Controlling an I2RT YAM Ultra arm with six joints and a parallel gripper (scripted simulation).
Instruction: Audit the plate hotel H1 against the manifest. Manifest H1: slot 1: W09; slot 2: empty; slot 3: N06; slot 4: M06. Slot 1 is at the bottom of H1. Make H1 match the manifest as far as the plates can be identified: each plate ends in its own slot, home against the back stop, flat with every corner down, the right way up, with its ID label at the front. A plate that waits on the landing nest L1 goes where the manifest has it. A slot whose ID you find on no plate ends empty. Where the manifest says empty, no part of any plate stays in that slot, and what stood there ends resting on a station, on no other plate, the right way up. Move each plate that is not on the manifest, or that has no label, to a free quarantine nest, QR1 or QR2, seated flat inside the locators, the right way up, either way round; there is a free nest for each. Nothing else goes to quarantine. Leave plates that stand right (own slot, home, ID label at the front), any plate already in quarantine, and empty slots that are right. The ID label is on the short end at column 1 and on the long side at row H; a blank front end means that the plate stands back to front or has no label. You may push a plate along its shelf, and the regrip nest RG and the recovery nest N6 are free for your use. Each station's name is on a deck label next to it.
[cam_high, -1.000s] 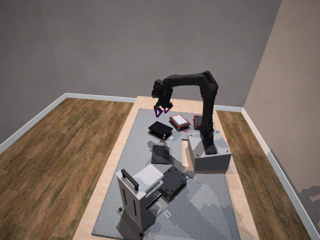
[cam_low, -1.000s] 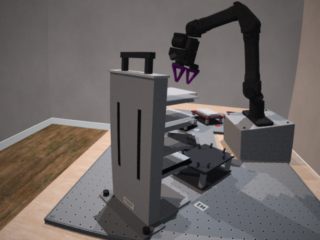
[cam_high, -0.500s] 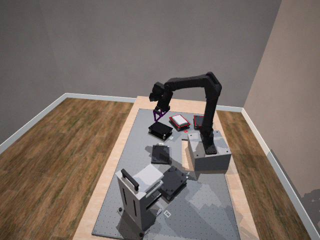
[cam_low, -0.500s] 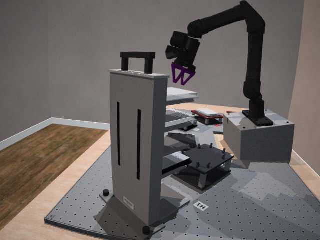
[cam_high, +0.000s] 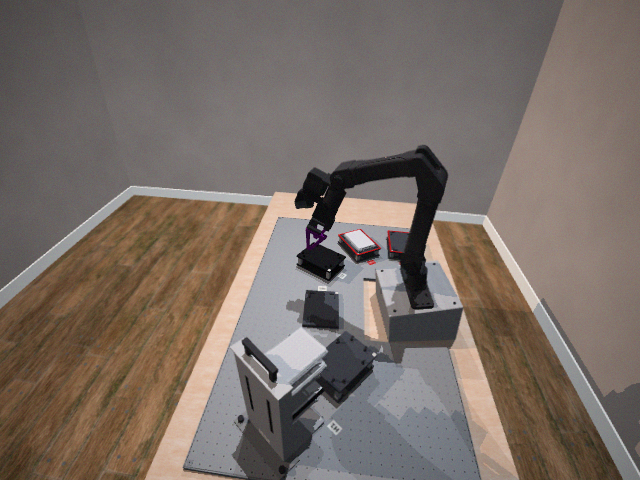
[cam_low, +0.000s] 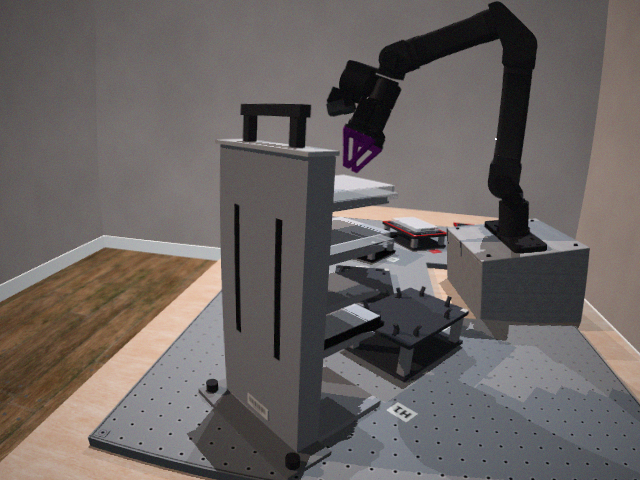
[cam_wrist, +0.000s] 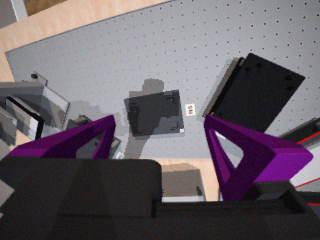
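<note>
White and pale grey, the thin rectangular microplates in the grey metal plate hotel (cam_low: 268, 217) look like stiff moulded plastic: probably light, rigid and smooth-sided, so likely to slip if pinched off-centre. My judgement is that each is best taken across its two long sides near the middle, kept level, or pushed along its shelf from the front end.

The hotel stands in the lower left of the top view, a tall tower with a black handle (cam_low: 275, 121) and shelves opening toward the frame's right. The white top-shelf plate (cam_low: 361, 187) lies flat under the roof line, at centre in the exterior view. A second plate (cam_low: 356, 232) sits on the shelf below it, and a dark plate with a pale end face (cam_low: 351, 322) rests on a low shelf, its front end sticking out toward the black raised nest with locator pins (cam_low: 413, 315). No ID label can be read at this size.

The purple-fingered pincer (cam_low: 360, 155) hangs wide open and empty, high above the grey perforated table (cam_high: 413, 434), just right of the hotel's handle in the exterior view. The wrist view looks down between the fingers at a flat dark square nest (cam_wrist: 152, 112). Far back, a red-rimmed quarantine nest holding a white plate (cam_high: 359, 242) sits beside a second red-rimmed nest (cam_high: 395, 242).
</note>
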